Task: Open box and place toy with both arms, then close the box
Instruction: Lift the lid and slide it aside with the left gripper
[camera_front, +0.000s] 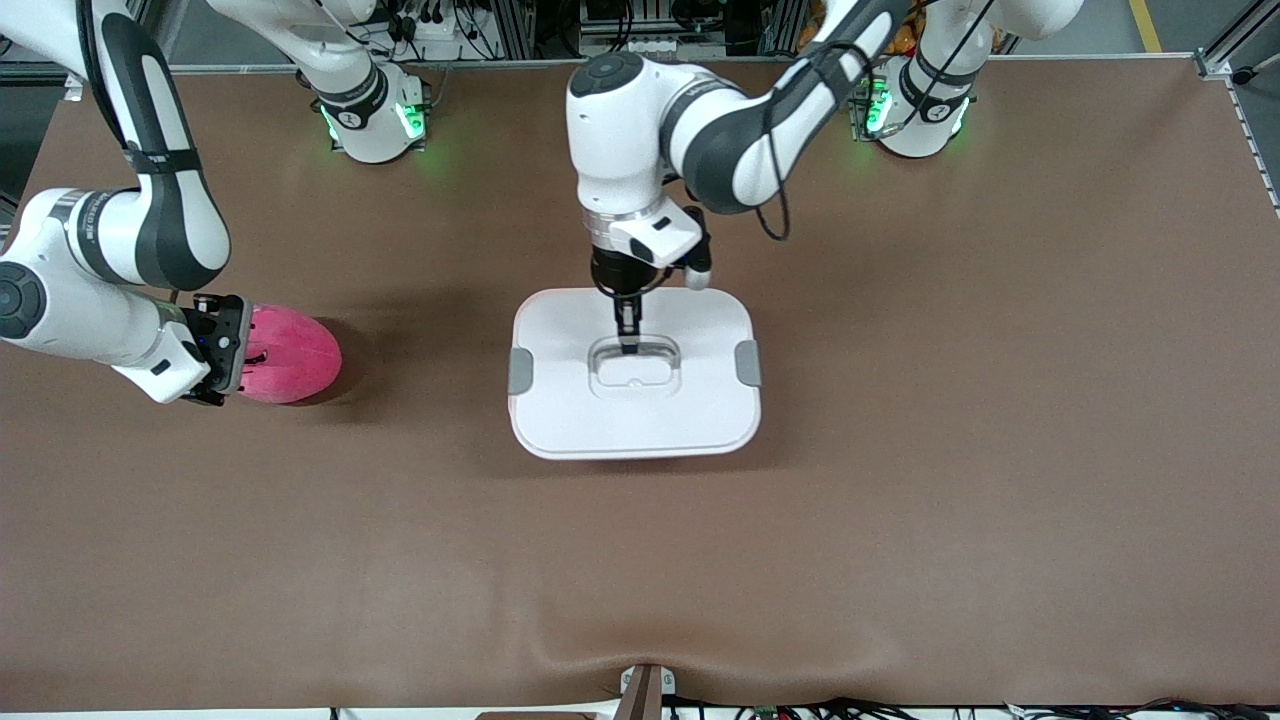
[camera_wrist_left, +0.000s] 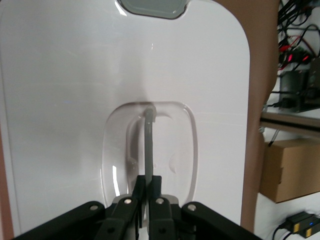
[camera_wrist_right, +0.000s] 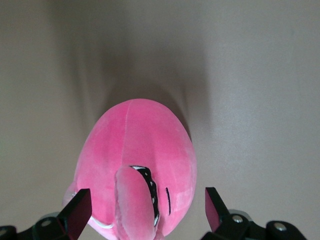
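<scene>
The box (camera_front: 600, 420) sits mid-table, its white lid (camera_wrist_left: 75, 90) lifted off and hiding the tub beneath; grey clips (camera_front: 520, 370) sit at both ends. My left gripper (camera_front: 627, 340) reaches down at a slant into the lid's recess and is shut on the thin grey handle (camera_wrist_left: 148, 140), which stands up between its fingertips (camera_wrist_left: 141, 186). The hot-pink toy (camera_front: 295, 355) lies on the table toward the right arm's end. My right gripper (camera_front: 238, 350) is low at the toy's eared end, open, with one finger (camera_wrist_right: 79, 212) on each side of the plush (camera_wrist_right: 140, 145), apart from it.
The brown mat (camera_front: 950, 450) covers the whole table, with a small ridge at its near edge (camera_front: 640, 655). Both arm bases (camera_front: 375, 115) stand along the edge farthest from the front camera. A cardboard carton (camera_wrist_left: 292, 167) stands off the table.
</scene>
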